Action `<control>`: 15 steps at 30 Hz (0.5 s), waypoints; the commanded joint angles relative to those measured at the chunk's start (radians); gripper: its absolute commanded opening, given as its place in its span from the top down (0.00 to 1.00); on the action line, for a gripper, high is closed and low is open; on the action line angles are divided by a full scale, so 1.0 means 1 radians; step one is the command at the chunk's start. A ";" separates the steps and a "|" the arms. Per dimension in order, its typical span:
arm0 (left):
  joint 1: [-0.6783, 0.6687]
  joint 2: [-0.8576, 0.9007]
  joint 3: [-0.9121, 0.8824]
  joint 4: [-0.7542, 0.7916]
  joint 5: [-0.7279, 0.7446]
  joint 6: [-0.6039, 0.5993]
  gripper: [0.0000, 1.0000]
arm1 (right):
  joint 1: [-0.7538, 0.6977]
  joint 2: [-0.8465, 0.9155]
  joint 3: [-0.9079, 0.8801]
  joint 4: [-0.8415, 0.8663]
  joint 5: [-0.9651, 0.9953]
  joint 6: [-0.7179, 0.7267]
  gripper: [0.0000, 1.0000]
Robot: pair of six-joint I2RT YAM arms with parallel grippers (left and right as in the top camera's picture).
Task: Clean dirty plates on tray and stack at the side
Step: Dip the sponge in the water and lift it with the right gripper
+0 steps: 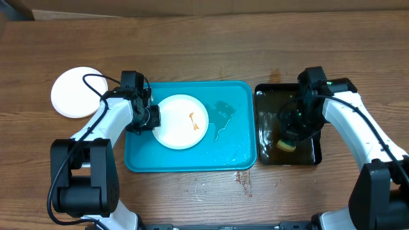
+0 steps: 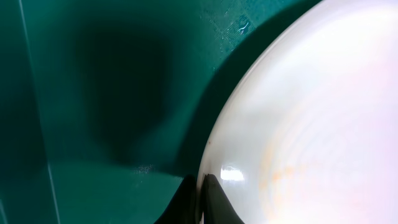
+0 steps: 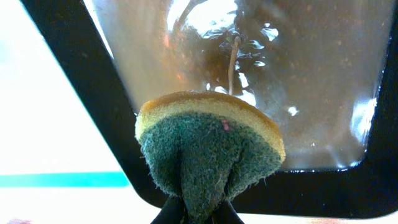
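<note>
A white plate point(image 1: 182, 121) with a small orange-brown smear lies on the turquoise tray point(image 1: 230, 150). My left gripper point(image 1: 153, 117) is shut on its left rim; the left wrist view shows both fingers point(image 2: 202, 186) pinching the plate point(image 2: 311, 124) edge. Another white plate point(image 1: 77, 91) lies on the table left of the tray. My right gripper point(image 1: 293, 133) is shut on a yellow and green sponge point(image 1: 286, 145) over the black tray point(image 1: 313, 156) of brownish water. In the right wrist view the sponge point(image 3: 208, 149) is squeezed between my fingers point(image 3: 198, 211). No third plate is in view.
The tray point(image 2: 112, 93) surface is wet, with water patches right of the plate. The black tray point(image 3: 74, 99) stands against the turquoise tray's right side. A wet stain point(image 1: 244, 181) marks the wood below the gap between the trays.
</note>
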 commanded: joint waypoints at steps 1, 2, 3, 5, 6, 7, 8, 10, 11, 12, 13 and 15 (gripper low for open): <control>0.005 0.013 -0.009 0.000 0.000 -0.003 0.96 | 0.005 -0.015 0.066 -0.057 -0.032 -0.013 0.96; 0.005 0.013 -0.009 0.000 0.000 -0.003 0.96 | 0.005 -0.016 0.073 -0.056 -0.024 -0.014 0.96; 0.005 0.013 -0.009 0.000 0.000 -0.003 0.96 | 0.005 -0.016 0.079 -0.063 -0.023 -0.013 0.96; 0.005 0.013 -0.009 0.004 0.000 -0.003 0.96 | 0.005 -0.016 0.095 -0.106 -0.035 -0.013 0.96; 0.005 0.013 -0.009 0.005 0.000 -0.003 0.96 | 0.005 -0.016 0.098 -0.107 -0.014 -0.014 0.96; 0.005 0.013 -0.009 0.007 0.000 -0.003 0.96 | 0.005 -0.016 0.098 -0.106 0.008 -0.013 0.96; 0.005 0.013 -0.009 0.008 0.000 -0.003 0.96 | 0.006 -0.013 0.098 -0.120 0.005 -0.013 0.96; 0.005 0.013 -0.009 0.009 0.000 -0.003 0.96 | 0.005 -0.013 0.098 -0.127 0.016 -0.014 0.96; 0.005 0.013 -0.009 0.008 0.000 -0.003 0.96 | 0.005 -0.013 0.098 -0.132 0.036 -0.013 0.96; 0.005 0.013 -0.009 0.008 0.000 -0.003 0.96 | 0.005 -0.012 0.099 -0.171 0.017 -0.013 0.96; 0.005 0.013 -0.009 0.008 0.000 -0.003 0.96 | 0.006 -0.012 0.101 -0.200 0.002 -0.016 0.96; 0.005 0.013 -0.009 0.009 0.001 -0.003 0.96 | 0.005 -0.012 0.101 -0.155 0.034 -0.039 0.96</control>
